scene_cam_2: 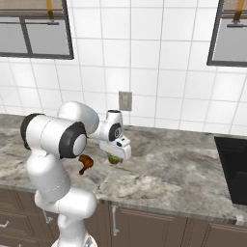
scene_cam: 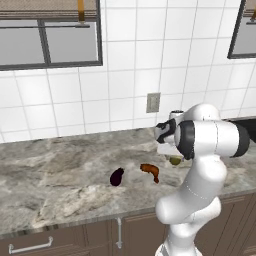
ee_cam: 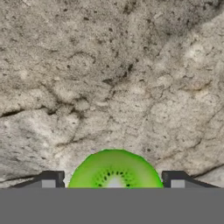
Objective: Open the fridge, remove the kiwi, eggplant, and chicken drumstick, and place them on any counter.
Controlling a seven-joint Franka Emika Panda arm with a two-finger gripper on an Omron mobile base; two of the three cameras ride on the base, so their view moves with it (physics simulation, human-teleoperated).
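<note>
Ahead of me a wall of white square tiles [scene_cam: 125, 65] rises at the far side, with a grey outlet plate [scene_cam: 153, 102] set low in it. Dark-framed windows [scene_cam: 47, 42] sit high on the left and right, each with a woven blind [scene_cam_2: 29, 7] along its top. Below me on the near side run dark brown cabinets [scene_cam_2: 159, 229] with metal handles [scene_cam: 30, 246].

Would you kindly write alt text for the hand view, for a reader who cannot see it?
A bright green cut kiwi with a pale centre and dark seeds sits between the two dark fingers of the gripper, with a small gap on each side. Beyond it stretches the grey-beige marbled counter.
</note>
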